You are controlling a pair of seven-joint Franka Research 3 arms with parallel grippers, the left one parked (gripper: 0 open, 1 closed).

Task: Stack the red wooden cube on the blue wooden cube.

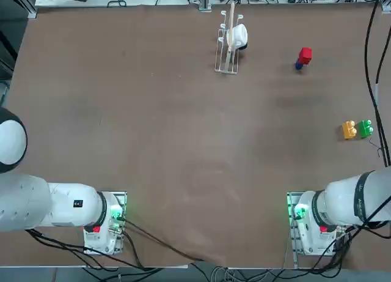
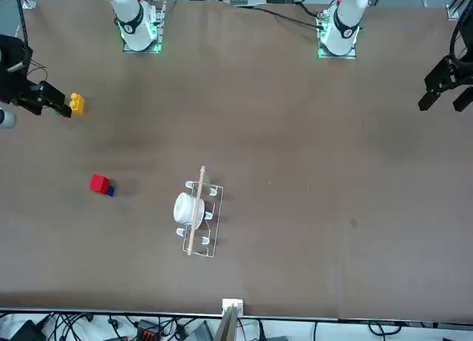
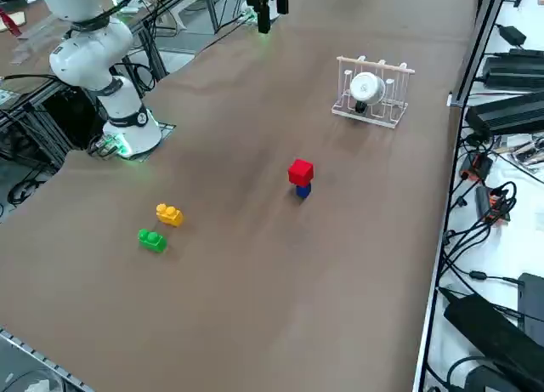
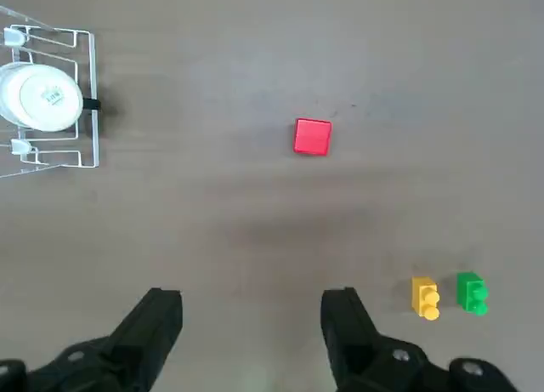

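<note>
1. Four views, and all of them are mostly one big brown table (image 1: 153,141), bare over most of its surface.
2. Next biggest is the right gripper (image 4: 252,311), hanging high over the table and well away from everything. Its two black fingers (image 4: 157,320) stand wide apart with nothing between them.
3. Then a white wire rack (image 1: 227,46) at the far side of the table, with a white cup (image 1: 237,35) lying in it and a wooden rod across the top.
4. On to the small stuff: the red wooden cube (image 3: 300,172) sits right on top of the blue wooden cube (image 3: 303,190), off to the right of the rack. From the right side view the blue one peeks out underneath; from the wrist camera you only see red.
5. Last, an orange studded block (image 1: 349,129) and a green studded block (image 1: 366,128) sit just beside each other near the table's right edge, well apart from the stack.
</note>
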